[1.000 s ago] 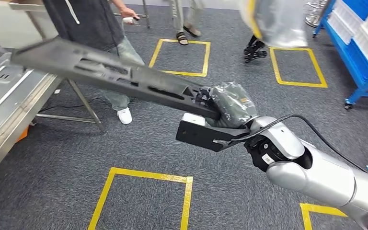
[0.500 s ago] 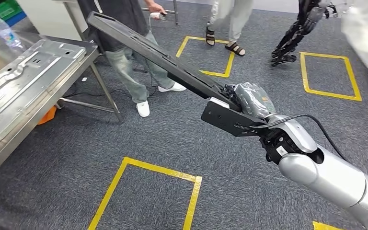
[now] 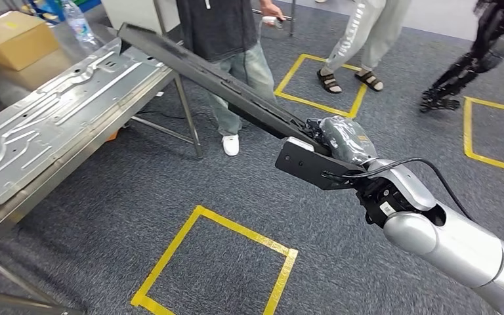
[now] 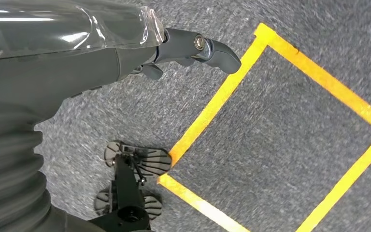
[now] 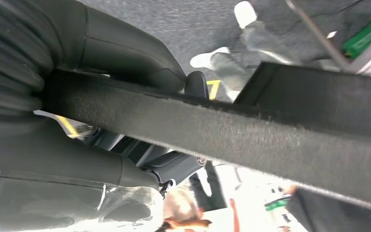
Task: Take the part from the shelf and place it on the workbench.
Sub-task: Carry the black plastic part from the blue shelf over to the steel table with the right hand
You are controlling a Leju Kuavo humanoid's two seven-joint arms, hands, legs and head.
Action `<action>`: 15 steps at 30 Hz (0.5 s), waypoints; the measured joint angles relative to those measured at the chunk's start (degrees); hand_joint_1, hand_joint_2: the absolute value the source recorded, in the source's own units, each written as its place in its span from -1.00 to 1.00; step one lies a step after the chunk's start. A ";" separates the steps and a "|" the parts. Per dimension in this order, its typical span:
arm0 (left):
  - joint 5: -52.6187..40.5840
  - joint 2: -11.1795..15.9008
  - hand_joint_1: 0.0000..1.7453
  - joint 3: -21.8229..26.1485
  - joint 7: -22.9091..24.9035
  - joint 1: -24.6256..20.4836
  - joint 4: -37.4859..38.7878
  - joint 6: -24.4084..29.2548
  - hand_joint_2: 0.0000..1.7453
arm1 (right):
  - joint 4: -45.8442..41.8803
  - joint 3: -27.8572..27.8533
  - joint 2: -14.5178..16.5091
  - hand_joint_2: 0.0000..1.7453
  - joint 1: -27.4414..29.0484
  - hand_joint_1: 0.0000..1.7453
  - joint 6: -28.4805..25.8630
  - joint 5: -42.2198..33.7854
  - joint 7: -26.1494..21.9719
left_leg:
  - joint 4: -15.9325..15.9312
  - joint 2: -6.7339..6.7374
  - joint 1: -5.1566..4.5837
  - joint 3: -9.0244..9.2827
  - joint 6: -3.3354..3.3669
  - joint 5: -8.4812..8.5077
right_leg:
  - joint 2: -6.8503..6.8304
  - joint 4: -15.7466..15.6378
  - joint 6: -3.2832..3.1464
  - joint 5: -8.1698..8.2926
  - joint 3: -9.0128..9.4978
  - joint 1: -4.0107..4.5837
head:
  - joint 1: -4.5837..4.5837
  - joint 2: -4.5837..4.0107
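Note:
The part (image 3: 203,69) is a long, flat black panel with slots. My right hand (image 3: 338,141), wrapped in clear plastic, grips its near end and holds it raised at a slant above the floor. Its far tip (image 3: 131,33) reaches the far corner of the steel workbench (image 3: 13,193) on the left. In the right wrist view the part (image 5: 251,140) crosses close in front, with my right hand (image 5: 101,58) clamped around it. My left hand (image 4: 77,53) hangs over the carpet with its fingers apart, holding nothing.
A large pressed metal sheet (image 3: 59,111) covers the workbench top, with a cardboard box (image 3: 13,39) and a water bottle (image 3: 75,16) behind it. A person (image 3: 223,39) stands just behind the part; another person (image 3: 361,46) stands farther back. Yellow tape squares (image 3: 216,262) mark the carpet.
The whole view has swung left, bringing the workbench nearer and fuller into the picture. The part stays in my right hand, its far tip now at the bench's far corner.

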 joint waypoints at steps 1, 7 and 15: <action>-0.05 0.03 -1.00 -0.01 0.01 -0.06 0.00 0.00 1.00 | -0.12 0.03 0.02 1.00 -0.09 1.00 0.04 -0.01 -0.03 | 0.67 -0.75 0.20 -0.33 -0.47 -0.30 | 1.16 -3.30 0.18 1.16 1.59 -0.31 | 0.03 0.00; -0.15 0.14 -1.00 -0.08 0.03 0.27 0.00 0.05 1.00 | -0.87 0.31 0.68 1.00 -0.92 1.00 0.48 -0.60 -0.46 | 3.26 -0.57 0.64 -2.71 -2.48 -1.32 | -0.16 -6.04 -2.27 1.70 2.63 0.14 | -0.14 0.00; -0.29 0.04 -1.00 -0.15 -0.03 0.05 0.00 0.15 1.00 | -2.40 1.40 1.71 1.00 -2.29 1.00 1.06 -1.39 -1.15 | 10.85 5.58 -0.54 -5.95 -1.28 -3.69 | -5.87 -6.11 -3.15 1.32 2.87 1.48 | -0.48 -0.01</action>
